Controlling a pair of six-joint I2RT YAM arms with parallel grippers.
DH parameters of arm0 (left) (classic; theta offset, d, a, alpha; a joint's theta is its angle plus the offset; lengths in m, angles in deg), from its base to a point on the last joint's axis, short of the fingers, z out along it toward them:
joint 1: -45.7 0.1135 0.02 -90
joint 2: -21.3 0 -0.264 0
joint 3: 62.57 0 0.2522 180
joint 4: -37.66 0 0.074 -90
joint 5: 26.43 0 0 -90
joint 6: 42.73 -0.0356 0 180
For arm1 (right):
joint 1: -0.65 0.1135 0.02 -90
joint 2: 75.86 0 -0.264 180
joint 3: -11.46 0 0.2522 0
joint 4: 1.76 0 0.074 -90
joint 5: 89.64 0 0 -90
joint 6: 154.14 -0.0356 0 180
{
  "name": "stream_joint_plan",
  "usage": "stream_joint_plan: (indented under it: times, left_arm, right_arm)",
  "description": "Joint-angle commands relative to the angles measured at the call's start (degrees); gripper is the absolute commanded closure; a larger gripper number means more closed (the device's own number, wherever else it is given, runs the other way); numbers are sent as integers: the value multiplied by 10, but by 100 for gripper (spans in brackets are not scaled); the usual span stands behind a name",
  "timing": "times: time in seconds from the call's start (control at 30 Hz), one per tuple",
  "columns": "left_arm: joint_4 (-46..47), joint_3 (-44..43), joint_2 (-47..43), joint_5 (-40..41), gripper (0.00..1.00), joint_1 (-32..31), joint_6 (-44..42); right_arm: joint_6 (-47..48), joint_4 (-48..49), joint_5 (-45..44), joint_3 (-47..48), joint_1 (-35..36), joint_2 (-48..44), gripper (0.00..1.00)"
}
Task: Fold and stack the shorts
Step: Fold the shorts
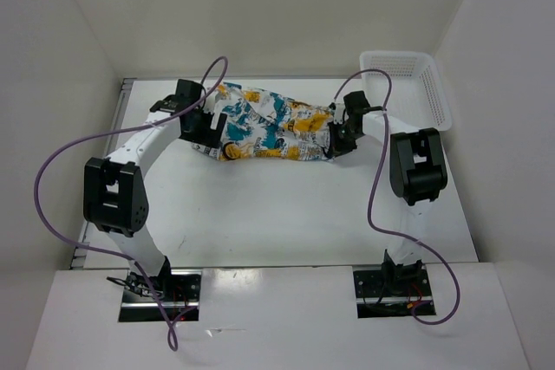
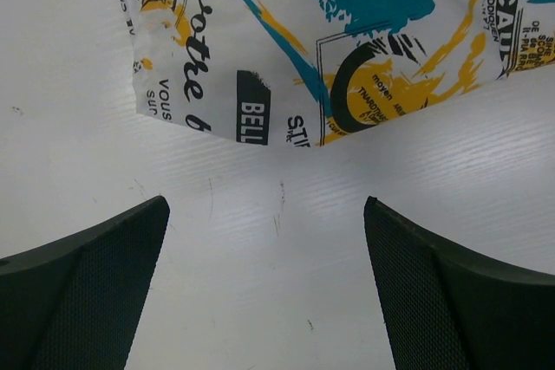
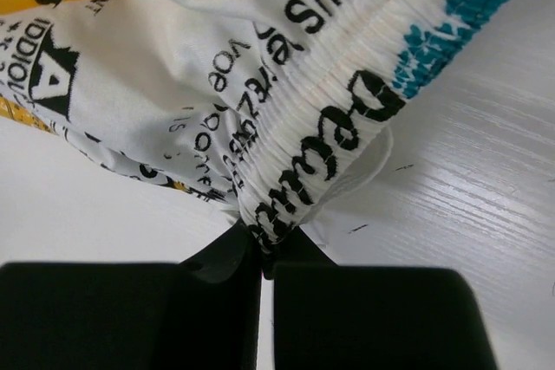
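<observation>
Far left: left end effector (image 2: 266, 214) spread wide apart, empty, well above the bench (image 2: 260, 318), just short of the nearest edge of the shorts (image 1: 269, 127). Risk if closed from here: only air pinched, no cloth. Forward reach probably needed first. Also a chance of catching one layer only, with a lopsided fold as the result.

Centre: shorts lying wrinkled across the far middle of the bench, between the two arms, not yet folded.

Right: right end effector (image 3: 264, 253) clamped on the gathered elastic waistband edge. Thin bite, right at the tips, so likely to slip out on a lift or drag. Cannot tell how many layers caught. If pulled with the left end unheld: whole piece sliding or bunching instead of folding.

Far right: white mesh basket (image 1: 434, 84) near the right arm; possible bump on a wide swing.

Count: one pair of shorts, two end effectors, one basket, one bench. No second pair in view to stack with.
</observation>
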Motion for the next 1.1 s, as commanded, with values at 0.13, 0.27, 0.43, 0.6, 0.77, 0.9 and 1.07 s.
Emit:
stream_joint_plan:
  times: [0.13, 0.27, 0.43, 0.6, 0.77, 0.9, 1.07]
  left_arm:
    - [78, 61, -31, 14, 0, -3, -2]
    - [93, 79, -31, -3, 0, 8, -2]
    - [110, 61, 2, -11, 0, 28, -2]
    - [116, 53, 35, -58, 0, 33, -2]
    - [129, 66, 70, -64, 0, 33, -2]
    - [123, 66, 97, -113, 0, 33, -2]
    - [123, 81, 115, -128, 18, 22, -2]
  right_arm:
    - [120, -67, 57, -43, 9, -97, 100]
    - [148, -84, 62, -97, 9, -147, 100]
    - [191, -104, 41, -128, 9, -179, 100]
    - [233, -116, 11, -144, 9, -190, 100]
    - [244, -121, 3, -149, 9, -195, 100]
    - [244, -121, 3, -149, 9, -195, 100]
    - [244, -116, -9, -155, 9, -201, 100]
